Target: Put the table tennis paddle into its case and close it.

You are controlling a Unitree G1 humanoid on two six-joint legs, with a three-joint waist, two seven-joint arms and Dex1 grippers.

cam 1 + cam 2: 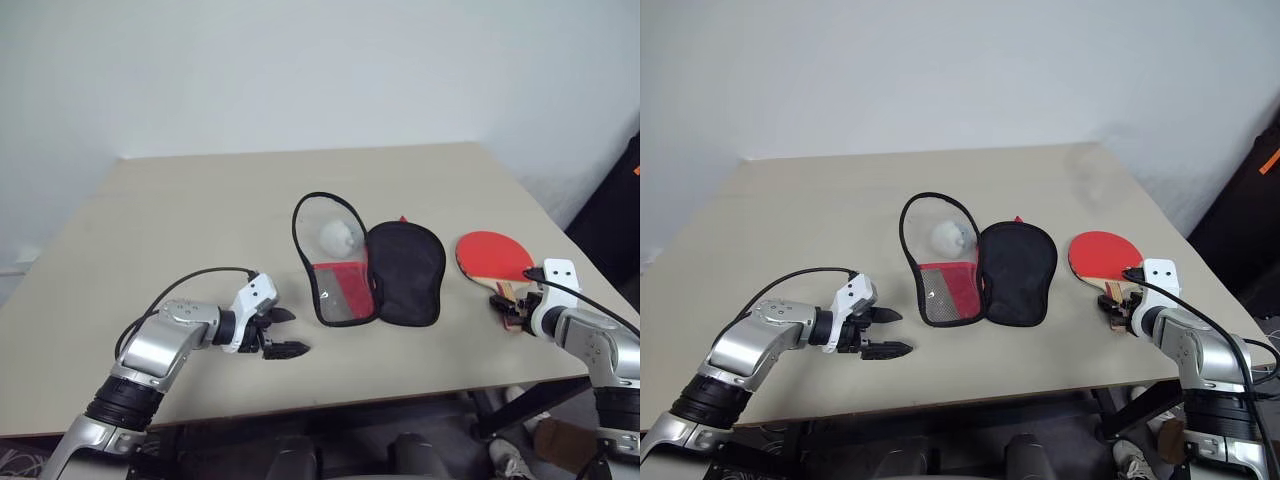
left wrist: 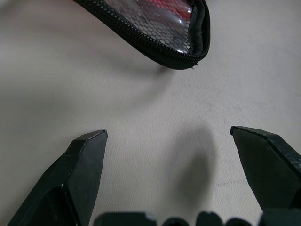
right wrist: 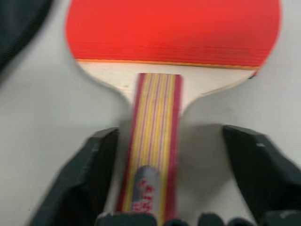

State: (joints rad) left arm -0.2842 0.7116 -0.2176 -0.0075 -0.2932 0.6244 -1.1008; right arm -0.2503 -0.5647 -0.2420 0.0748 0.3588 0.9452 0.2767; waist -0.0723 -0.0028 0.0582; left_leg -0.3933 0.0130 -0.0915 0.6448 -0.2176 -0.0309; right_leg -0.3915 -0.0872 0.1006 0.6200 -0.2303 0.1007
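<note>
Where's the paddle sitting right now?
The table tennis paddle lies flat on the table's right side, just right of the opened case, with its handle between the right gripper's open fingers.

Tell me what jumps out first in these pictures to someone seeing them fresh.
The case lies unzipped and spread open mid-table, a small pale ball behind its clear window. To its right the red paddle lies flat near the table's edge, its handle between the open fingers of the right end effector. The left end effector hovers open short of the case.
</note>
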